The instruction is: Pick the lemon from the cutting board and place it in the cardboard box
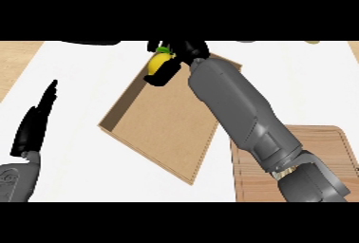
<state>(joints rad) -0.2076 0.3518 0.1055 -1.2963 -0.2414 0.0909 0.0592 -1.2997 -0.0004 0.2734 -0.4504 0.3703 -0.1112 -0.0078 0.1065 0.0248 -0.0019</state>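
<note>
We look at our right hand [170, 59] first. Its black fingers [163, 74] are curled round the lemon [157, 62] and hold it. The lemon is yellow with a little green tip. Part of it is hidden by the fingers, but we see much of it.

The lemon is held at the far end of the cardboard box [157, 130], by the box's top corner. We cannot tell if it touches the box or hangs a little above it.

Our right arm is big and grey. It lies slanted across the box and covers the box's right side. The box is brown, flat and open, and it sits turned like a diamond on the white counter [77, 85]. We can see its low wall on the left edge and along the near edge.

The cutting board [319, 161] is wooden and lies just to the right of the box, near the box's lower corner. Our arm hides part of it, and the edge of the view cuts off its right side.

Our left hand [33, 126] shows well to the left of the box. Its fingers are straight and point up, and it holds nothing. It is resting.

Past the far end of the box there are dark shapes and small bits at the top edge. They are cut off, and we cannot tell what they are.
</note>
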